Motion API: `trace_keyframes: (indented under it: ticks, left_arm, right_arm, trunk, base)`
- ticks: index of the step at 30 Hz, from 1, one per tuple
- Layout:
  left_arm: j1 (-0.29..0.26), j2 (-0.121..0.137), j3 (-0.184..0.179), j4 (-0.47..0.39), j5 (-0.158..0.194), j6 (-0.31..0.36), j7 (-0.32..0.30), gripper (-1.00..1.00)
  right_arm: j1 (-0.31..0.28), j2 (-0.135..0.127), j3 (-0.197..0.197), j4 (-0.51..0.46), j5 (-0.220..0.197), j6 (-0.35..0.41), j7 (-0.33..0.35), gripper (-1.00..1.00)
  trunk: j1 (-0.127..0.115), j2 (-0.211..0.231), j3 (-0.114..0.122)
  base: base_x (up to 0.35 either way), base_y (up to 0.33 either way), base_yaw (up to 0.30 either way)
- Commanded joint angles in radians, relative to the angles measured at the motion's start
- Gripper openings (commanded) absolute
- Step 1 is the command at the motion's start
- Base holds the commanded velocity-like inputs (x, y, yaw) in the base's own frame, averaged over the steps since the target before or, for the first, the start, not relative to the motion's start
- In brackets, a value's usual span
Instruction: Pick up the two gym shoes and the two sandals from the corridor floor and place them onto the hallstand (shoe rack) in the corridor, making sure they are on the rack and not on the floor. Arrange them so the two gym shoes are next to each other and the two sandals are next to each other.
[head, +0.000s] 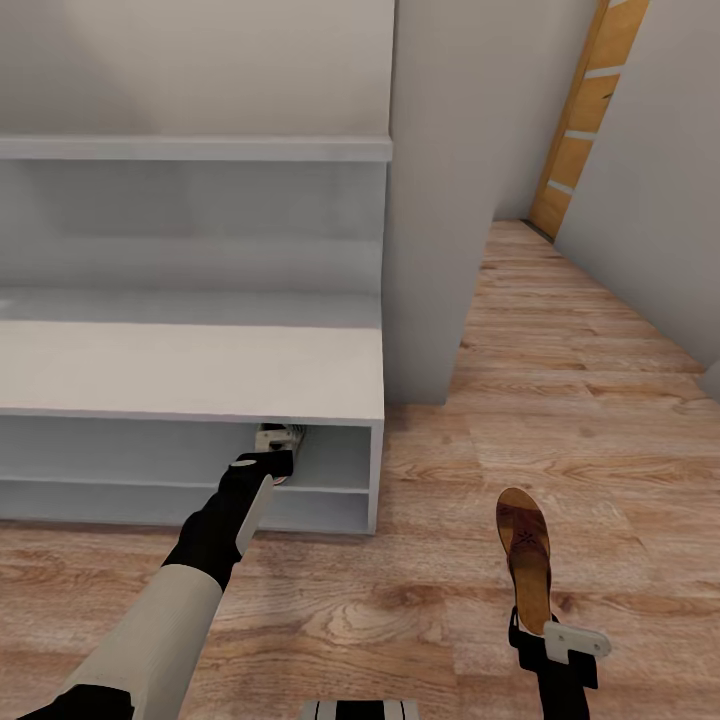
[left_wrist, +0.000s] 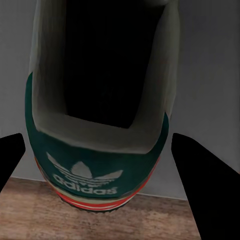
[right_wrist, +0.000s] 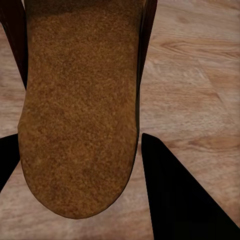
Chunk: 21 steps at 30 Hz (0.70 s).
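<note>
Head view: I face the rack (head: 190, 370), a low pale unit with a flat top and open shelves. My left arm reaches into its upper open shelf near the right end, and my left claw (head: 272, 452) sits just under the top board with a gym shoe (head: 281, 436) at its tip. By my judgement I am in the step of setting this shoe on the shelf. Next I need to let it rest flat, release, and draw the arm straight back without dragging it out. My right claw (head: 545, 625) is low over the floor (head: 600, 400), holding a sandal (head: 526, 560) by its heel, toe pointing away from me.

Left wrist view: the shoe's (left_wrist: 100, 100) green heel with its white logo sits between my two dark fingers (left_wrist: 207, 185). They stand close against the heel on both sides, so I read this claw as closed and gripping. The wood floor lies below.

Right wrist view: the sandal's (right_wrist: 80, 100) tan footbed runs out between my fingers (right_wrist: 170, 190), which press against its heel edges. This claw is clamped on it, above the floor (right_wrist: 195, 75).
</note>
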<state>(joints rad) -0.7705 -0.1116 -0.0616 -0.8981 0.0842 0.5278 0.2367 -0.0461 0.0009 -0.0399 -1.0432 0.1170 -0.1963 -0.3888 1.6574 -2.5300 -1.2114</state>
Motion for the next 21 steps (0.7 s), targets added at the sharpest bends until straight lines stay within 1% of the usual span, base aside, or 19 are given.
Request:
trace_keyframes:
  ticks: [1, 11, 21]
  left_arm:
    - [0.0, 0.0, 0.0, 0.058, 0.004, 0.001, 0.001, -1.0]
    - [0.0, 0.001, 0.0, 0.058, 0.004, 0.0, 0.001, -1.0]
    - [0.0, 0.0, 0.0, 0.058, 0.005, 0.0, 0.001, -1.0]
  right_arm:
    - [0.0, 0.0, 0.0, 0.0, -0.004, -0.002, 0.001, -1.0]
    - [0.0, 0.0, 0.0, 0.0, -0.004, -0.002, 0.001, -1.0]
    - [0.0, -0.001, 0.0, 0.0, -0.004, -0.001, 0.001, -1.0]
  trunk:
    - [0.0, 0.0, 0.0]
    - [0.0, 0.0, 0.0]
    - [0.0, 0.0, 0.0]
  base:
    - [0.026, 0.0, 0.0]
    - [0.092, 0.0, 0.0]
    - [0.027, 0.0, 0.0]
